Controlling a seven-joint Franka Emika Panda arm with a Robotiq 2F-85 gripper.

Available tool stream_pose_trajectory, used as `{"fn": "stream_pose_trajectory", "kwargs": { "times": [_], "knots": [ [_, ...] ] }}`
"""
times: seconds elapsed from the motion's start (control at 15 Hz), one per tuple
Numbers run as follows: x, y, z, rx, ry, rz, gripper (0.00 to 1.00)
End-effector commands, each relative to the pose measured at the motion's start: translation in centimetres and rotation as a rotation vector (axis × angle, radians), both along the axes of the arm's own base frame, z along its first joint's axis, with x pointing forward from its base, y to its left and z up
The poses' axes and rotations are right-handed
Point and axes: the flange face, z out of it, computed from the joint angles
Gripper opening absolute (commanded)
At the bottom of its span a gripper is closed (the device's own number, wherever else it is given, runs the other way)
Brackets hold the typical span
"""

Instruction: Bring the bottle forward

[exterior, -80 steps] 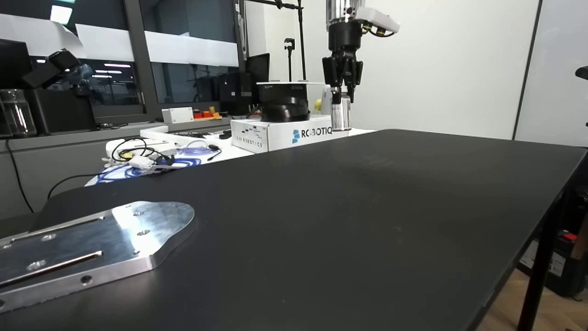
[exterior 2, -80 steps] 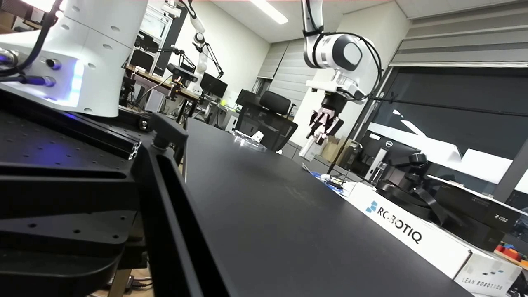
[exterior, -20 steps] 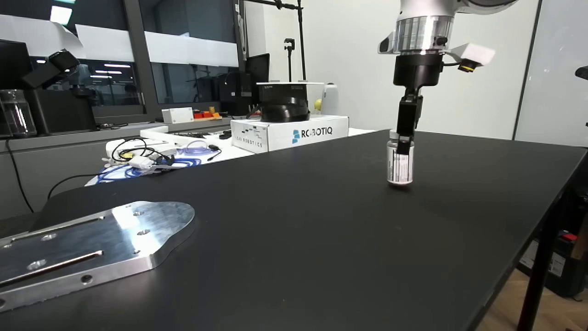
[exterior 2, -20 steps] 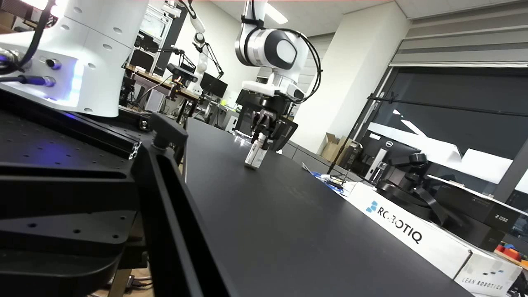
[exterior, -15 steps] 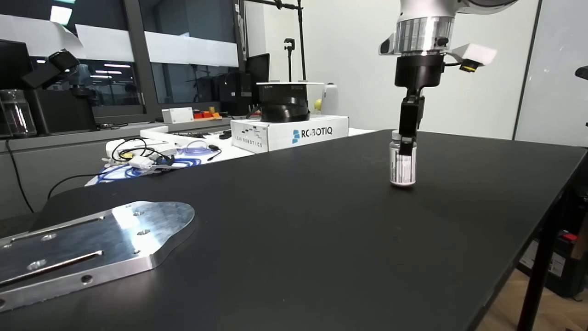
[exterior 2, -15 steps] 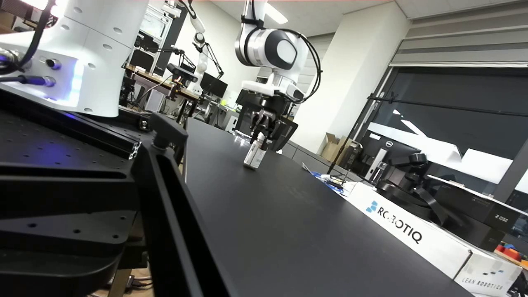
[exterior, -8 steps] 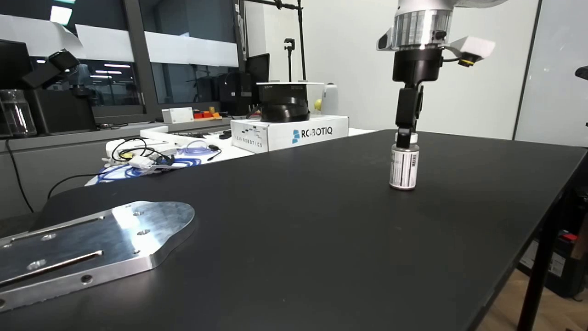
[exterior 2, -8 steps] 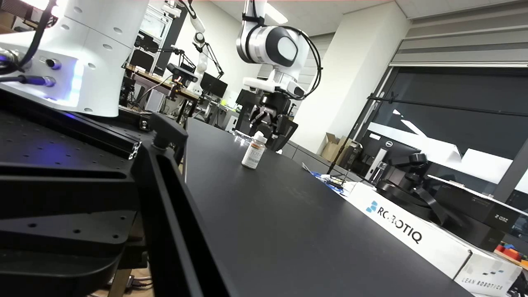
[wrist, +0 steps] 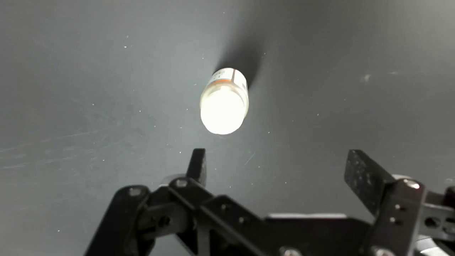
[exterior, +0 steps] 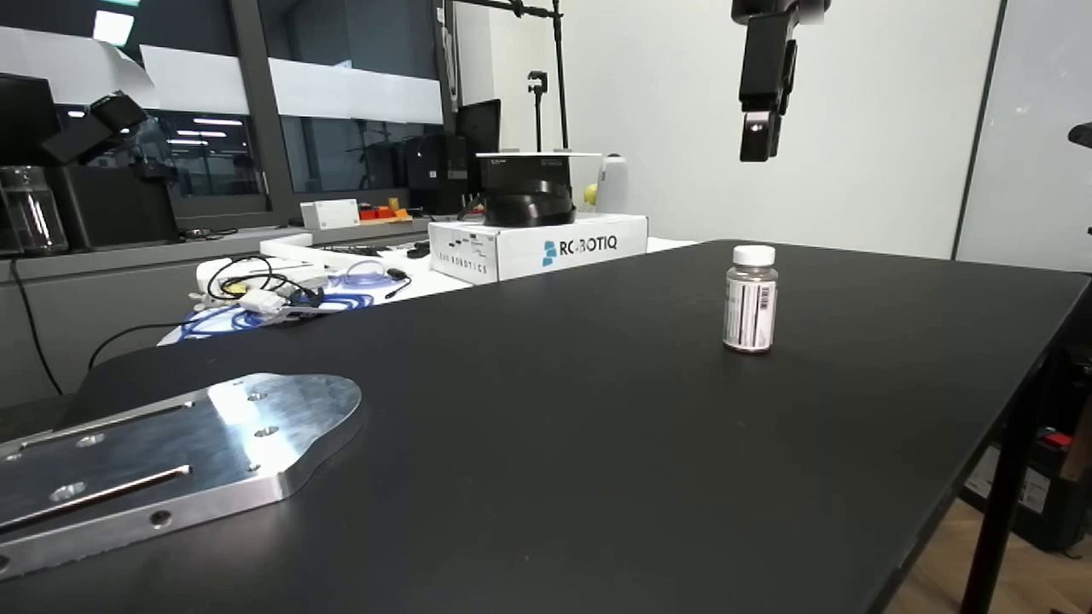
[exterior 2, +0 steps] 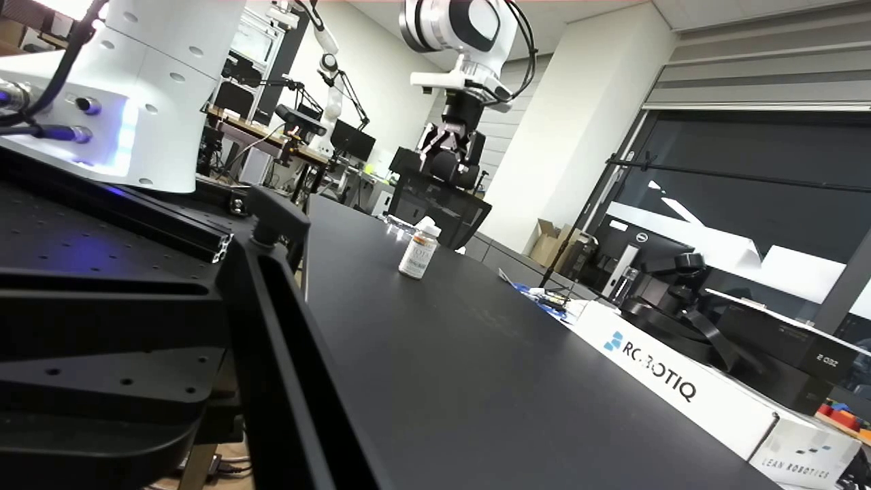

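Gripper [wrist: 277,160] is up vs. earlier, jaws spread wide, prob. to clear the bottle [exterior: 751,303], upright on the table [exterior: 597,443] right of centre in an exterior view, tho depth's hard to tell.

The plate [exterior: 217,431] looks shiny metal, the tabletop [wrist: 302,117] matt (faintly scratched), the bottle [exterior: 751,303] smooth.

White-capped bottle [exterior: 751,298] below a black gripper [wrist: 276,156]
The bottle's pale label [exterior: 750,315] carries dark vertical stripes and, near its top, an orange band. Under the gripper, the table [exterior: 597,409] is black in both exterior views, grey flecked with pale specks in the wrist view. Well apart from the gripper, the box [exterior: 525,256] is white with blue and black print, and the metal plate [exterior: 217,426] silver.
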Motion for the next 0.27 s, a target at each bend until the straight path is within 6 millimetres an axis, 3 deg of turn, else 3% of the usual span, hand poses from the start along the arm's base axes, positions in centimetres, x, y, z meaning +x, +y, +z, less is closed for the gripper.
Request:
{"fn": "stream_pose_trajectory", "kwargs": {
  "times": [0.0,0.2],
  "knots": [
    [-0.31,0.20,0.40,-0.007,0.020,0.004,1.00],
    [-0.65,0.52,0.49,-0.009,0.047,0.011,1.00]
  ]
}}
